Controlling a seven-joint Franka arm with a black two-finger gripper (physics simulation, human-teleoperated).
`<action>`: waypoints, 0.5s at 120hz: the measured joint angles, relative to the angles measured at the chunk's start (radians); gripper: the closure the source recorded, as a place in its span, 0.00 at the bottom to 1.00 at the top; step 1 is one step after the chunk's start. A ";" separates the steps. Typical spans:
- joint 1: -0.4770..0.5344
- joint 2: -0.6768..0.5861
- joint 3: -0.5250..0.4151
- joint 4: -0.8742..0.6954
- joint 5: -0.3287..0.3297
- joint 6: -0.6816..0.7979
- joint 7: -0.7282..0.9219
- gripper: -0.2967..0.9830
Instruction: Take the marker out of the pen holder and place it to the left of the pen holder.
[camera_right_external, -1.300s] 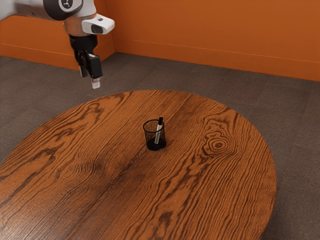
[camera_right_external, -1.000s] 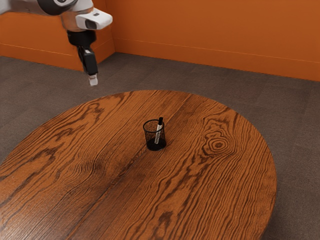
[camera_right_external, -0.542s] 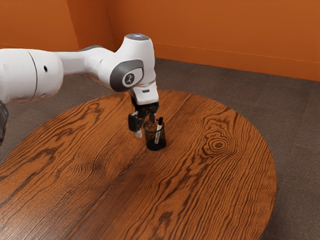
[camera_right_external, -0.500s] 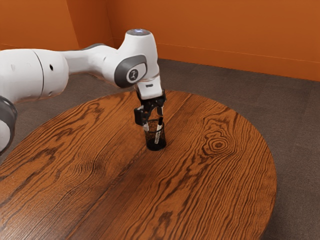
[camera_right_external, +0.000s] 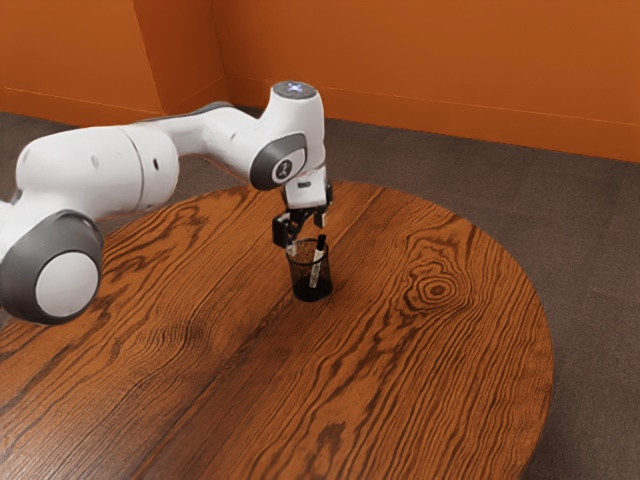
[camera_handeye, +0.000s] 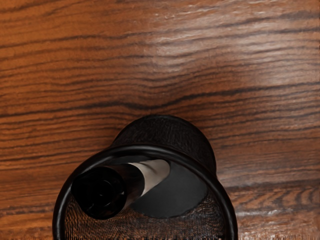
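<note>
My gripper (camera_right_external: 307, 233) stands open right over the pen holder in the exterior view, its two fingers spread with a gap between them. Below it the black mesh pen holder (camera_right_external: 312, 289) is upright on the table. The marker (camera_right_external: 317, 268), white with a black cap, leans inside it, cap end up and poking above the rim toward the exterior view's right. In the wrist view the pen holder (camera_handeye: 228, 209) has its round rim below my hand, and the marker (camera_handeye: 156, 172) slants inside with its black cap close to the camera.
The round wooden table (camera_right_external: 420, 380) carries the pen holder near its middle. My arm reaches in over the table's edge from the exterior view's left. Orange walls (camera_right_external: 430, 60) and grey floor lie beyond.
My arm has swung in from the exterior view's upper left to above the pen holder, then shifted slightly toward the exterior view's right. Marker and pen holder have stayed in place.
</note>
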 joint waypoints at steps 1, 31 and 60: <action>0.000 0.001 0.000 0.000 0.002 -0.001 0.000 0.23; -0.018 0.011 0.000 0.002 0.026 -0.017 -0.011 0.23; -0.024 0.050 -0.007 0.065 0.029 -0.050 -0.044 0.23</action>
